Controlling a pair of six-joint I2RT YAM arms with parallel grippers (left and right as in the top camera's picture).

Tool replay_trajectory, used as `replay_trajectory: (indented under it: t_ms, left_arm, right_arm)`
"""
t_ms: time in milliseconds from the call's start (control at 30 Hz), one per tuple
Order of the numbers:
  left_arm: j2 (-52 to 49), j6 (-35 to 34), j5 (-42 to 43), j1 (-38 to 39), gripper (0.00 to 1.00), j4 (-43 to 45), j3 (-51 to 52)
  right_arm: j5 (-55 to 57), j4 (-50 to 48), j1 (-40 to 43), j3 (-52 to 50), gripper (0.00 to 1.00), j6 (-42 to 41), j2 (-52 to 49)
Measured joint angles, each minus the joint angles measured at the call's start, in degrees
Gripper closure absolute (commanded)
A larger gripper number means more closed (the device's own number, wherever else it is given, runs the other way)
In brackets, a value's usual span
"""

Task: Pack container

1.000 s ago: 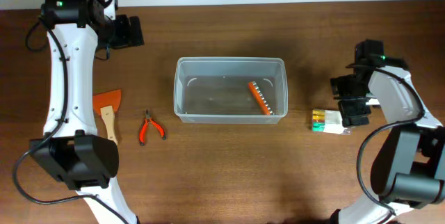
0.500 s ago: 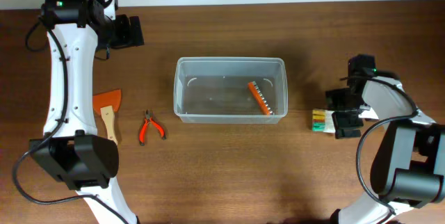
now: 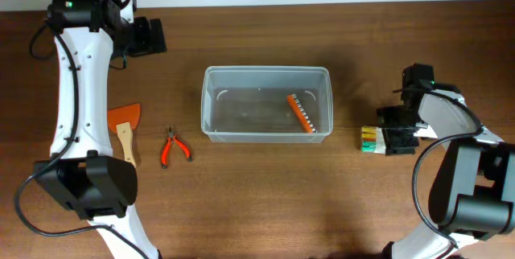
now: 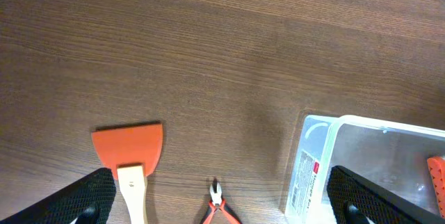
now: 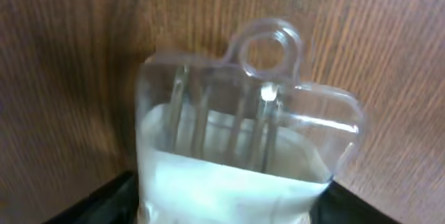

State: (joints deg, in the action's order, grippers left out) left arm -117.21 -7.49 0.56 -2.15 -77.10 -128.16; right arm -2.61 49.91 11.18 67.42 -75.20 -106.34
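Note:
The container [image 3: 265,70], a clear lidless plastic bin, stands at the table's middle; an orange toothed tool [image 3: 300,113] lies inside it at the right. Its left corner shows in the left wrist view [image 4: 313,168]. A small clear packet [image 3: 368,139] with coloured pieces lies on the table right of the bin. My right gripper [image 3: 400,140] is down over it, and in the right wrist view [image 5: 229,206] its fingers press both sides of the packet [image 5: 236,147]. My left gripper [image 3: 149,36] hangs open and empty, high at the back left.
Red-handled pliers [image 3: 173,146] and an orange scraper with a wooden handle [image 3: 125,126] lie left of the bin; both also show in the left wrist view, the pliers [image 4: 217,206] and the scraper [image 4: 128,147].
My right gripper came forward and down onto the packet, then its fingers drew in against the packet's sides. The left arm and the other things have not moved.

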Motion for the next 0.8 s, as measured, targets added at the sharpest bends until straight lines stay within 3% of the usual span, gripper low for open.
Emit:
replay_trajectory:
  t_ms: [67,133,267,400,733,767,800]
  left_arm:
    - [0.0,0.0,0.0,0.0,0.01,0.0,0.0]
    - [0.0,0.0,0.0,0.0,0.01,0.0,0.0]
    - [0.0,0.0,0.0,0.0,0.01,0.0,0.0]
    - [0.0,0.0,0.0,0.0,0.01,0.0,0.0]
    - [0.0,0.0,0.0,0.0,0.01,0.0,0.0]
    - [0.0,0.0,0.0,0.0,0.01,0.0,0.0]
    - [0.0,0.0,0.0,0.0,0.01,0.0,0.0]
  right_arm:
    - [-0.1,-0.1,0.0,0.0,0.37,-0.2,0.0]
    - [-0.3,-0.1,0.0,0.0,0.48,-0.2,0.0]
    - [-1.3,-0.1,0.0,0.1,0.51,-0.4,0.2]
    - [-1.6,-0.1,0.0,0.1,0.46,-0.4,0.2]
    - [-1.8,-0.1,0.0,0.1,0.49,-0.5,0.2]
    - [-1.8,-0.1,0.0,0.1,0.44,-0.5,0.2]
    - [-1.8,-0.1,0.0,0.1,0.33,-0.5,0.2]
